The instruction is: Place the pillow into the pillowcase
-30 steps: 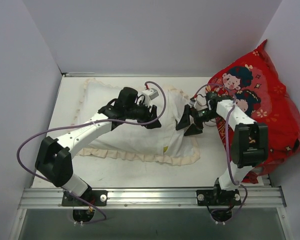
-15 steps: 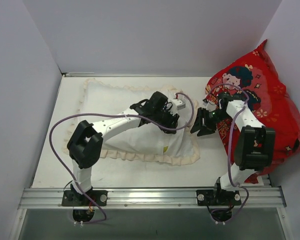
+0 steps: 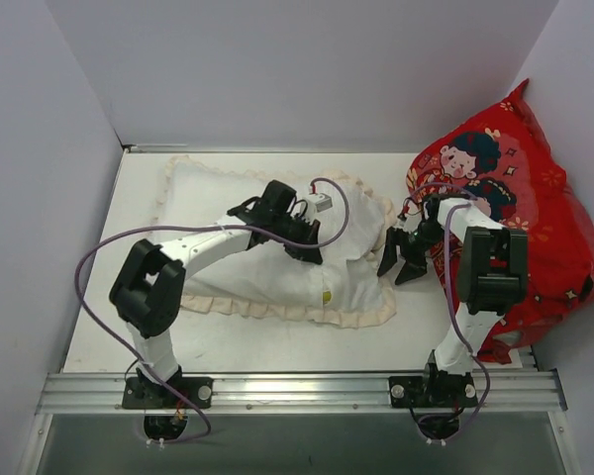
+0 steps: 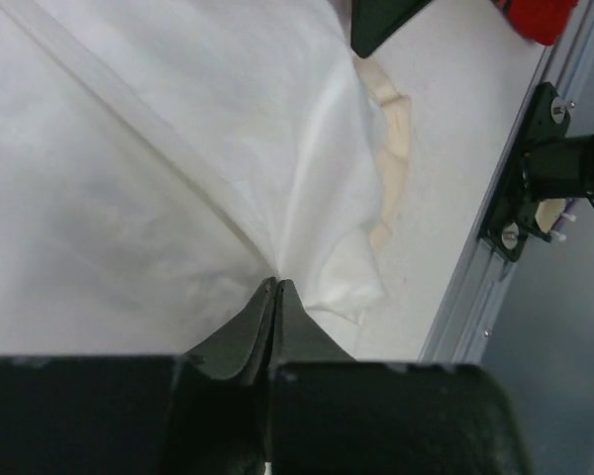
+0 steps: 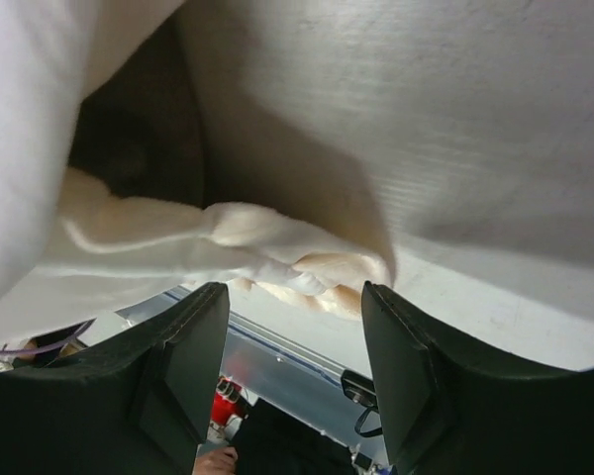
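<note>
Top view: pillowcase [image 3: 277,309] lies mid-tabletop [image 3: 238,341], pillow [image 3: 354,252] bulging at its right end, between left fingers [image 3: 307,245] and right fingers [image 3: 401,260]. Left wrist: fingers clamped on white cloth [image 4: 307,168], likely to tug it along. Right wrist: fingers apart before the frill [image 5: 277,262], readying a grip.

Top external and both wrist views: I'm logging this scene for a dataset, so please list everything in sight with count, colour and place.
pillowcase: one, white with a cream frill, lying plump across the middle of the table.
pillow: cannot be told apart from the case; it may be inside.
red cushion: one, red with cartoon children, leaning at the right wall.
table: one, white, under everything.
rail: one, silver, along the near edge.
cables: two, purple, one looping from each arm.
left gripper: black, shut on pillowcase fabric.
right gripper: black, open, at the case's right end.
</note>
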Robot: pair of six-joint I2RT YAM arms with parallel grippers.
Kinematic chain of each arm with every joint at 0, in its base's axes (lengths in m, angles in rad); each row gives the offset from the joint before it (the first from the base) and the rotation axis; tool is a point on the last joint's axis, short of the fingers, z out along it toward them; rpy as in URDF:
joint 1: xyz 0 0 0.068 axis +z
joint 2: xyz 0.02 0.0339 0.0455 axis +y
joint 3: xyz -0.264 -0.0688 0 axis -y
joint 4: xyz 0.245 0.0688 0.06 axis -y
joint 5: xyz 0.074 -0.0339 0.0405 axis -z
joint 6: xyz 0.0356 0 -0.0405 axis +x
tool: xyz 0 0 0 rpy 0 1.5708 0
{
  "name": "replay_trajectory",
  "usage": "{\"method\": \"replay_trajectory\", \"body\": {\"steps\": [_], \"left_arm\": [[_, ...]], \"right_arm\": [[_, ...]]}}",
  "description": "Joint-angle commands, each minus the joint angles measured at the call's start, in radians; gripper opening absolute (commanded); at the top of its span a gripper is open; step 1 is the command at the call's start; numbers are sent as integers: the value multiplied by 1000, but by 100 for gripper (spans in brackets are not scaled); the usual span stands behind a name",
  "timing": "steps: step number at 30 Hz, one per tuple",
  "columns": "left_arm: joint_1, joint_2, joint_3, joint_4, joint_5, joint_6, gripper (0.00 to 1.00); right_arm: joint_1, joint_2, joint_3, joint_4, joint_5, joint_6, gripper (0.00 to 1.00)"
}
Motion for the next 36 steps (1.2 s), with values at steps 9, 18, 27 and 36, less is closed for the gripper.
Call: {"method": "replay_trajectory", "body": {"steps": [9,18,27,36], "left_arm": [[56,-343,-340,-90,-97,-81,0],[59,-302,-256,-120,-227,-55,0],[170,-122,-89,-90,-358,30,0],[240,-43,-92,-142,-142,42,11]], "right_arm": [[101,92,1,4,79,12,51],[83,87,-47,6,16,-71,0],[-14,-75,-56,-47,-44,-117,0],[-19,-67,-41,-85,-82,-112,39]]}}
